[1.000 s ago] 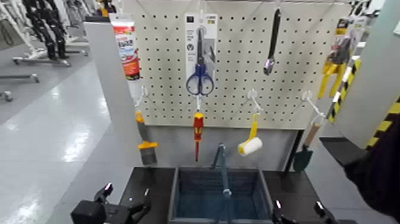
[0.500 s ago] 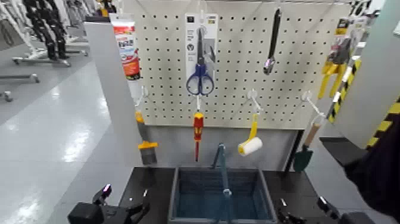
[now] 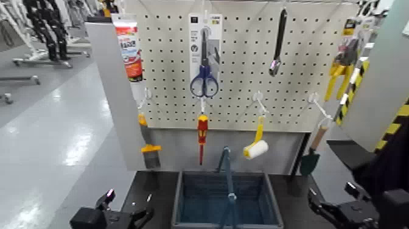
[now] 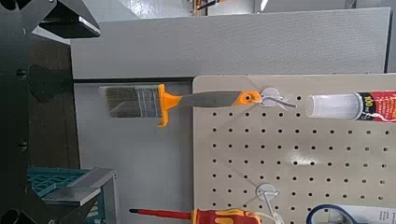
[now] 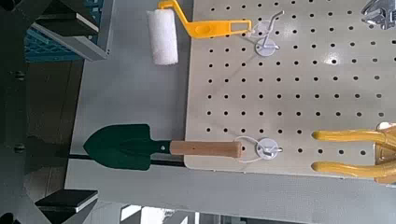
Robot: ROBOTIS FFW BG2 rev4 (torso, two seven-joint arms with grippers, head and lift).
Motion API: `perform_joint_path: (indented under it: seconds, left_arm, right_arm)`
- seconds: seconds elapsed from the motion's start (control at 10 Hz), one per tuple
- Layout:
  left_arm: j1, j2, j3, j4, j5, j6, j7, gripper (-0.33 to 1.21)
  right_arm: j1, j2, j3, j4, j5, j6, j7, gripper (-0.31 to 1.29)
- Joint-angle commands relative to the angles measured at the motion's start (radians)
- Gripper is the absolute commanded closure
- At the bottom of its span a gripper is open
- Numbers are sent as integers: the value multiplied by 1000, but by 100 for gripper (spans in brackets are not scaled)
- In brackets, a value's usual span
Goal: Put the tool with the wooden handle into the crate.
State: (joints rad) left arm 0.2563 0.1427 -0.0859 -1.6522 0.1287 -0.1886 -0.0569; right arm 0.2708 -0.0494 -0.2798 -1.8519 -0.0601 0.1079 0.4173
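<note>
The trowel (image 3: 311,153) hangs on a pegboard hook at the right, pale wooden handle up and dark green blade down. It also shows in the right wrist view (image 5: 159,147), a good way ahead of the camera. The dark blue-grey crate (image 3: 268,198) with its thin arched handle stands on the black table below the pegboard, in the middle. My right gripper (image 3: 333,195) is open and empty, low at the crate's right, below and slightly right of the trowel. My left gripper (image 3: 128,202) is open and empty, low at the crate's left.
On the pegboard (image 3: 243,67) hang an orange-handled brush (image 3: 148,149), a red screwdriver (image 3: 202,135), a yellow-handled paint roller (image 3: 255,146), blue scissors (image 3: 204,76), a black tool (image 3: 278,45) and yellow pliers (image 3: 338,70). A grey post (image 3: 115,91) stands left; a yellow-black striped column (image 3: 389,91) stands right.
My right gripper has moved right and up from beside the crate's front right corner toward the area under the trowel. The left arm has hardly moved.
</note>
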Motion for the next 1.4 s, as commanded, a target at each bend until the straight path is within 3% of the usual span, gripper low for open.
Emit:
perform_joint_path:
  seconds: [0.1, 0.5, 0.8, 1.1, 1.4]
  left_arm:
    - [-2, 0, -2, 2, 2, 0, -3, 11]
    - [-3, 0, -3, 2, 5, -2, -4, 11]
    - [-5, 0, -5, 3, 5, -2, -6, 11]
    - [-9, 0, -8, 6, 5, -2, -11, 11]
    - [-15, 0, -12, 11, 6, -3, -12, 11]
  right_arm:
    - [-61, -50, -18, 0, 8, 75, 64, 8]
    - [-130, -138, -29, 26, 9, 128, 115, 8]
    - [-183, -201, -21, 74, -17, 148, 149, 8]
    - [-274, -259, 5, 198, -89, 139, 201, 8]
    - [-371, -308, 57, 330, -115, 116, 248, 8]
